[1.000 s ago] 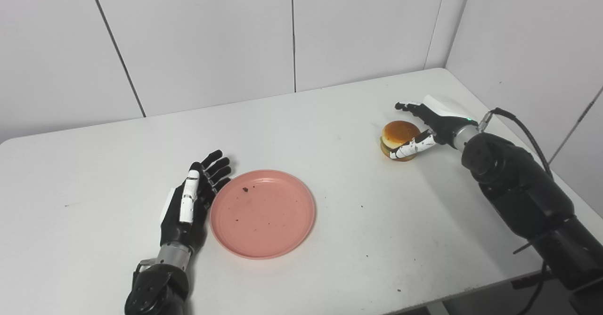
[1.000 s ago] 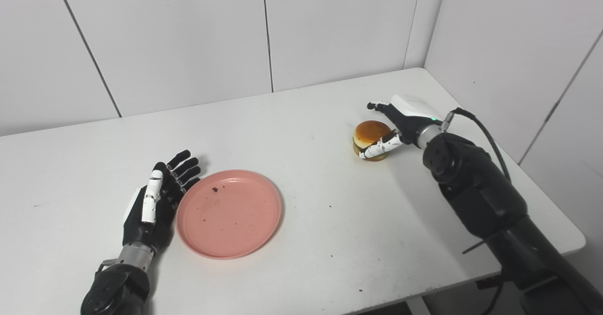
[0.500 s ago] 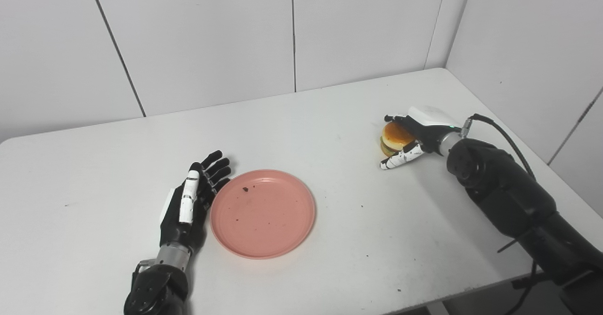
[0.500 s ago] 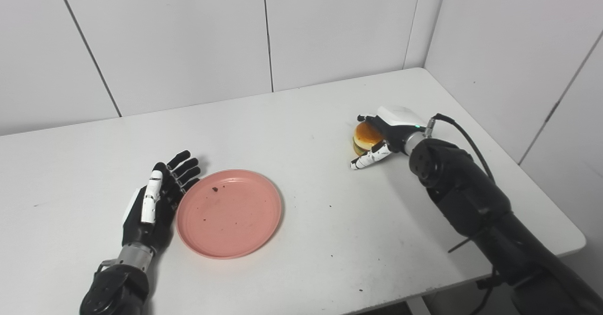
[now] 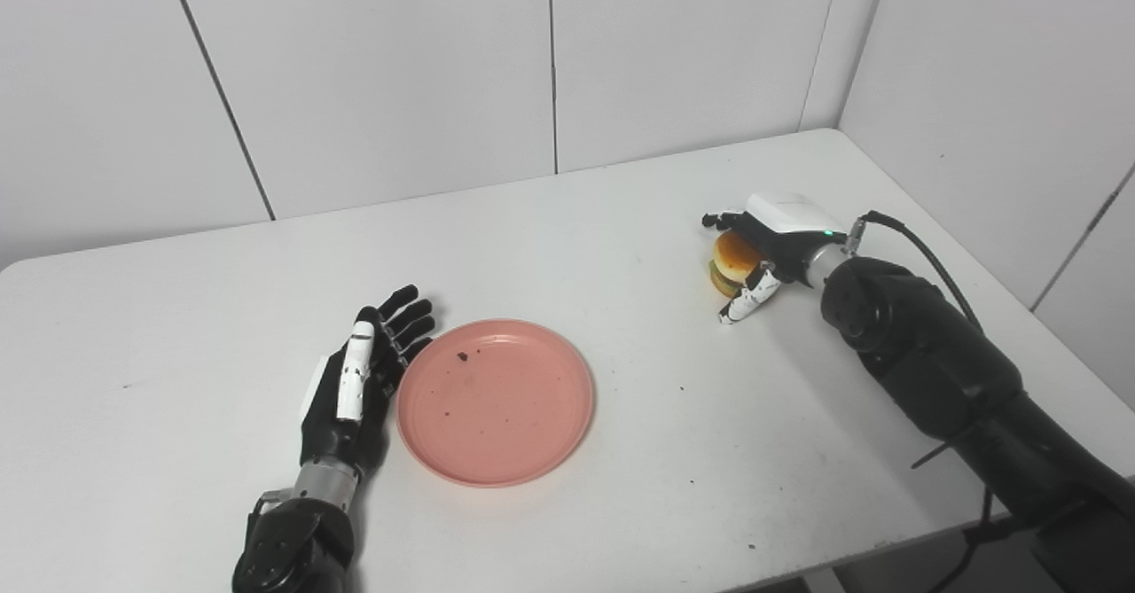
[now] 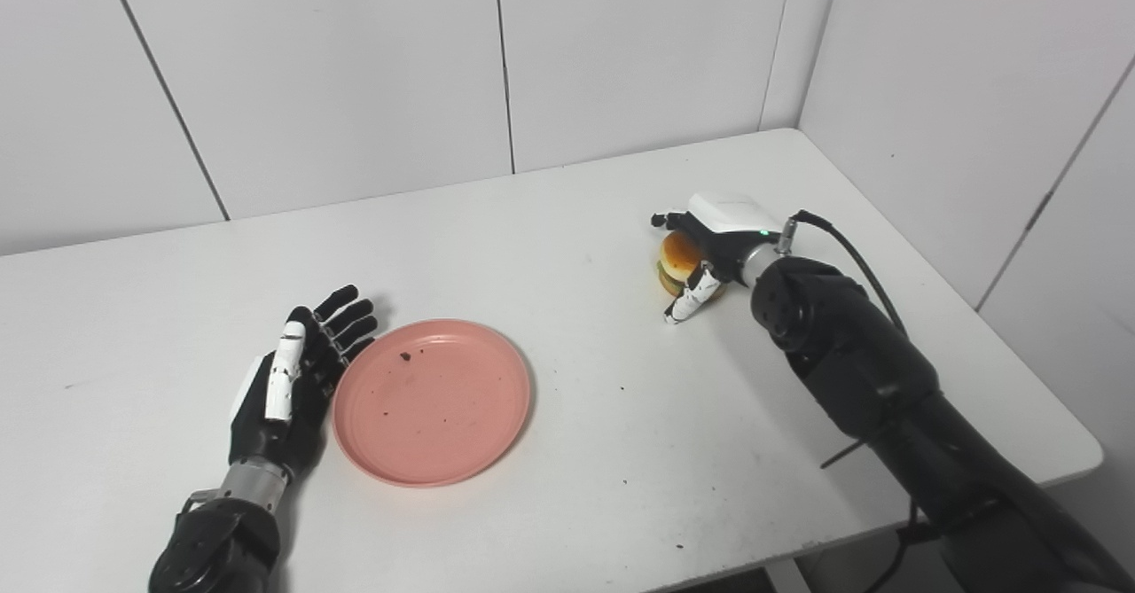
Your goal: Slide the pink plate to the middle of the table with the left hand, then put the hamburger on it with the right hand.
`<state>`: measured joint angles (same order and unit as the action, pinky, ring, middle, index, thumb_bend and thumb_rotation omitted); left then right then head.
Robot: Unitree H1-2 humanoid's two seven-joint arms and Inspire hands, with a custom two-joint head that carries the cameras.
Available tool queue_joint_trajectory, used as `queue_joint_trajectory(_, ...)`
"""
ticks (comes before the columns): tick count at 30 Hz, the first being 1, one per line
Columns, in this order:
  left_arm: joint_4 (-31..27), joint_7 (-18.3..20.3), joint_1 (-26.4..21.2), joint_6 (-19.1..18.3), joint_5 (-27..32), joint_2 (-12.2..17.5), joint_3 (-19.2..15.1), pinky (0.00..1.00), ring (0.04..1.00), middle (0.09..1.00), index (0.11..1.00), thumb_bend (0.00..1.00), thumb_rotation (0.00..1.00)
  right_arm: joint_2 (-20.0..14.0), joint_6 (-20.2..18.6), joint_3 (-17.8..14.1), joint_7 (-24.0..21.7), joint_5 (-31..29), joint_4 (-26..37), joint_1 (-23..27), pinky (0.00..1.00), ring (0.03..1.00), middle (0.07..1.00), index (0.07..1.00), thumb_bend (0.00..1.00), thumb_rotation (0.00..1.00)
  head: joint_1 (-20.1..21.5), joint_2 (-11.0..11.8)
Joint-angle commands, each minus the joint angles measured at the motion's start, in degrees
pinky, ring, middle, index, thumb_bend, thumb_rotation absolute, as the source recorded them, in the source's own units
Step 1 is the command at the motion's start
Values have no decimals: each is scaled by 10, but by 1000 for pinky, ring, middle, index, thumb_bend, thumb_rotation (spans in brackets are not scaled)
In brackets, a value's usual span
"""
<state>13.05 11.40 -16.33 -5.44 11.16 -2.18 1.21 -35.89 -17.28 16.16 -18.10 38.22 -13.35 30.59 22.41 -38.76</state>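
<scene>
Fingers (image 5: 723, 219) of my right hand (image 5: 776, 238) curl over the top of the hamburger (image 5: 732, 261), with the thumb (image 5: 743, 299) pointing down along its near side, so the bun sits between them. From these views I cannot tell for sure whether the grip has closed tight or whether the hamburger is lifted off the desk (image 5: 621, 221); it looks to be at or very close to the surface, on the right side toward the back corner. Only the bun's orange top and a thin edge of filling show past my palm. A black cable (image 5: 922, 243) loops from my right wrist back over the dark forearm, which comes in from the lower right.

The pink plate (image 5: 495, 401) lies flat near the middle of the desk, a little toward the front, well apart from the hamburger. A few dark crumbs (image 5: 462, 356) dot its inside. Its left rim is just beside my left hand (image 5: 355, 389), which rests on edge on the desk with the palm facing the plate. My left fingers (image 5: 403, 314) are stretched out and slightly spread, holding nothing; whether they touch the rim I cannot tell.

Small dark specks are scattered over the white desk, mostly to the right of the plate and near the front edge. White wall panels stand behind and to the right, meeting at the corner.
</scene>
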Motion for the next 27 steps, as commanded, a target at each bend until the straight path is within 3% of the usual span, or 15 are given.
queue_joint_trajectory(1, 0, -3, 6, -16, 3, -1, -1, 832, 840, 818, 784, 363, 1000, -11, 15, -5, 12, 7, 4, 15, 441, 613, 777, 838, 676, 0, -1, 0)
queue_joint_trajectory(4, 1, -1, 6, -15, 2, 0, 0, 835, 842, 822, 788, 363, 1000, -15, 18, -3, 15, 14, 8, 16, 382, 570, 783, 834, 637, 0, -1, 0)
queue_joint_trajectory(5, 0, 0, 6, -15, 2, 0, 1, 840, 846, 827, 794, 364, 1000, -17, 18, -3, 15, 16, 9, 16, 347, 499, 781, 828, 552, 0, -2, -1)
queue_joint_trajectory(7, 0, 2, 7, -14, 4, 0, 1, 843, 848, 829, 798, 359, 1000, -18, 20, -4, 18, 21, 11, 16, 318, 471, 767, 811, 514, 0, -2, -1)
queue_joint_trajectory(13, -4, -2, 7, -18, 3, -2, 0, 833, 841, 821, 791, 350, 1000, -16, 17, -12, 31, 33, 19, 14, 373, 470, 753, 767, 499, 0, -4, -2)
queue_joint_trajectory(18, -6, 2, 8, -17, 3, 0, 2, 839, 848, 828, 795, 345, 1000, -14, 26, -19, 44, 33, 21, 10, 348, 467, 708, 727, 499, 0, -4, -2)
queue_joint_trajectory(25, -10, -4, 8, -22, 2, -3, 1, 822, 837, 818, 790, 349, 1000, -11, 30, -30, 54, 22, 24, 6, 322, 418, 537, 630, 515, 0, -5, -3)
queue_joint_trajectory(27, -11, -5, 7, -26, 3, -4, 1, 820, 836, 817, 789, 347, 1000, -9, 27, -33, 58, 23, 24, 7, 319, 414, 529, 621, 518, 0, -6, -3)
